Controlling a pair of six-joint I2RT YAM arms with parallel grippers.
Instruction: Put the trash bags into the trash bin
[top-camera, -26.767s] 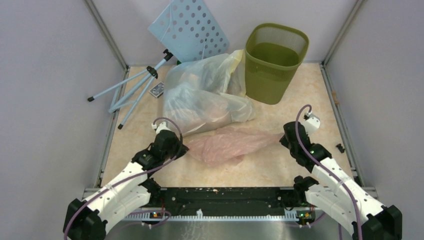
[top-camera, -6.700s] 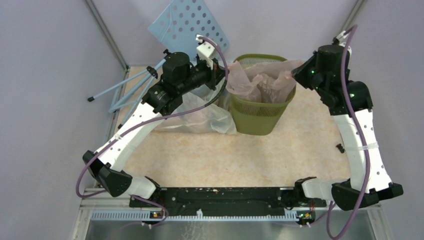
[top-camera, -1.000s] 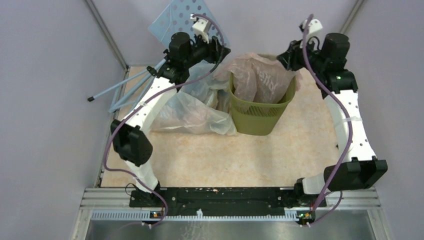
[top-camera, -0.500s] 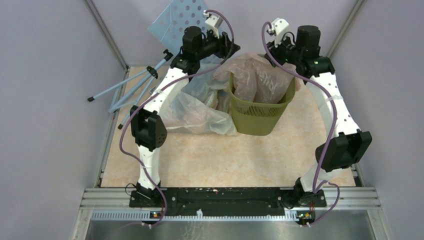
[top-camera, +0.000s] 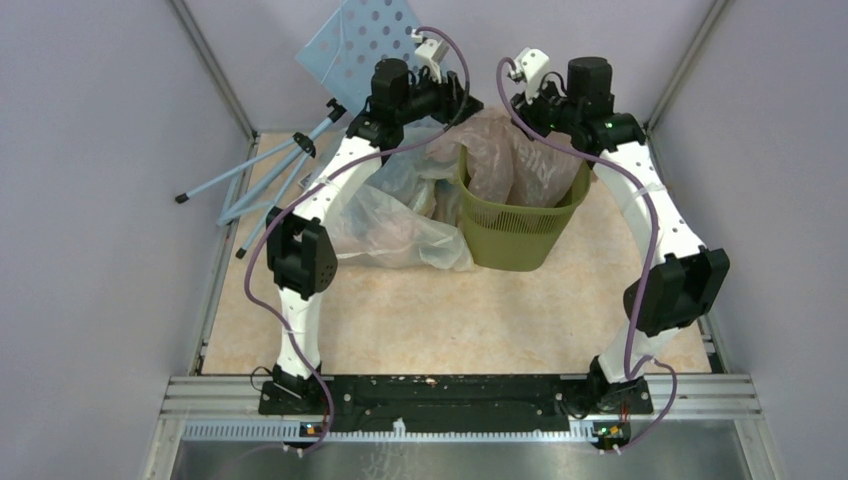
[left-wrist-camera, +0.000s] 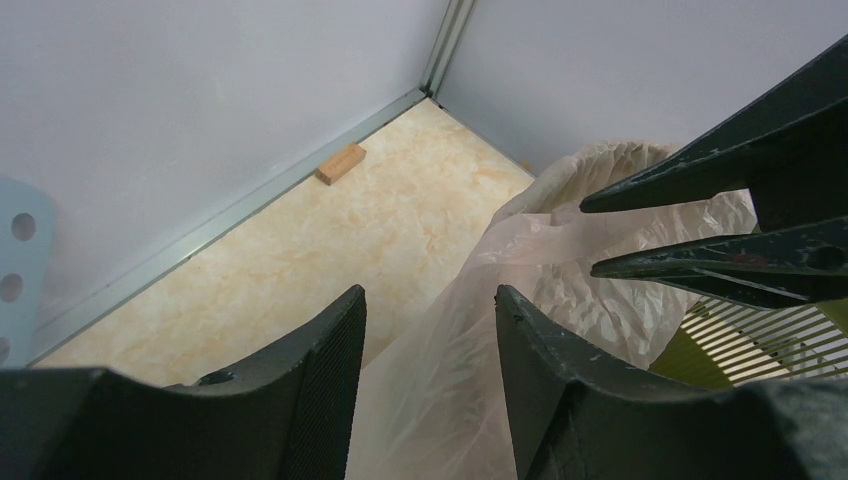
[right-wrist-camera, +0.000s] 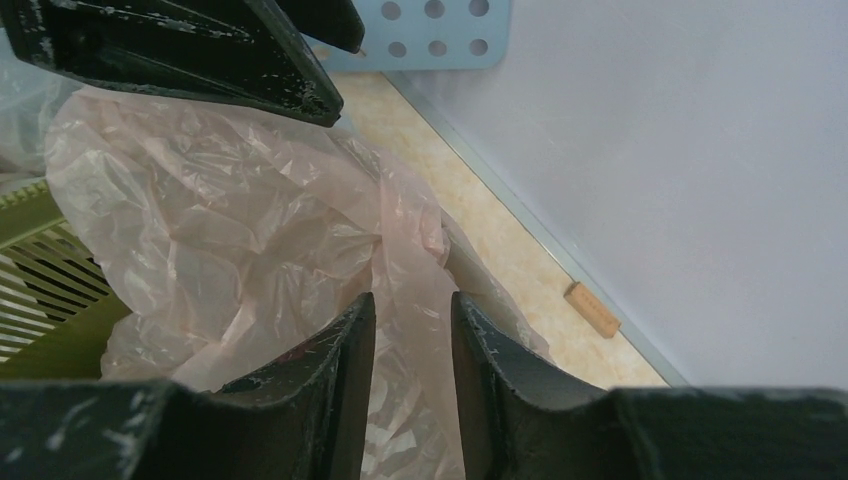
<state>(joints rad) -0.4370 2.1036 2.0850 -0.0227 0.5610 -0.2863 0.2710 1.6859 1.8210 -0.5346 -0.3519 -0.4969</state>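
At the 12 o'clock end of the table (top-camera: 520, 330), the pink bag (top-camera: 515, 150) sits bunched in the trash bin (top-camera: 520, 240), with its upper part above the rim. The right gripper (right-wrist-camera: 412, 300), at the bin's 12 o'clock, has narrow jaws closing on a twisted fold of that bag. The left gripper (left-wrist-camera: 430, 297), at 11 o'clock, has jaws partly apart with film between them; whether it grips cannot be told. The clear and yellowish bags (top-camera: 390, 215) lie at the bin's 9 o'clock and are judged still to be binned.
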